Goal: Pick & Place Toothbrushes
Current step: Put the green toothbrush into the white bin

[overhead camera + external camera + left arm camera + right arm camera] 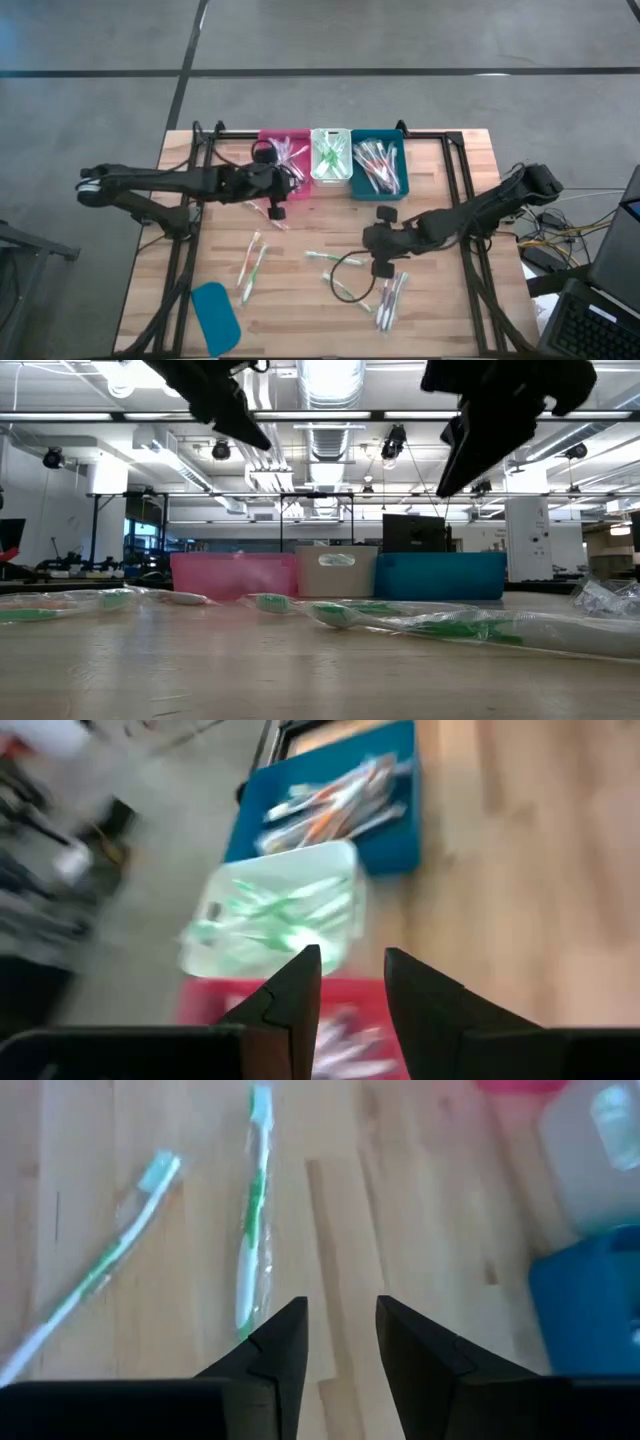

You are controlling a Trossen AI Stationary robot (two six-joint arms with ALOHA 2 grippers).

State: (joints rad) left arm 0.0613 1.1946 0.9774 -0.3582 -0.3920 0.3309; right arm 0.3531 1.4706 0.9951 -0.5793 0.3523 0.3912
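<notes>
Sorting was partly done: the pink bin (pixel 283 158), white bin (pixel 330 155) and blue bin (pixel 378 165) each held toothbrushes by colour, while several loose toothbrushes (pixel 252 262) lay scattered on the table (pixel 440 320), with more near the front right. The left gripper (pixel 277 194) hovered just by the pink bin, fingers (pixel 290 1005) slightly parted, holding nothing. The right gripper (pixel 382 240) hung over mid-table, narrowly parted and empty, a green toothbrush (pixel 251 1220) ahead of it. No legible writing or brand was visible.
</notes>
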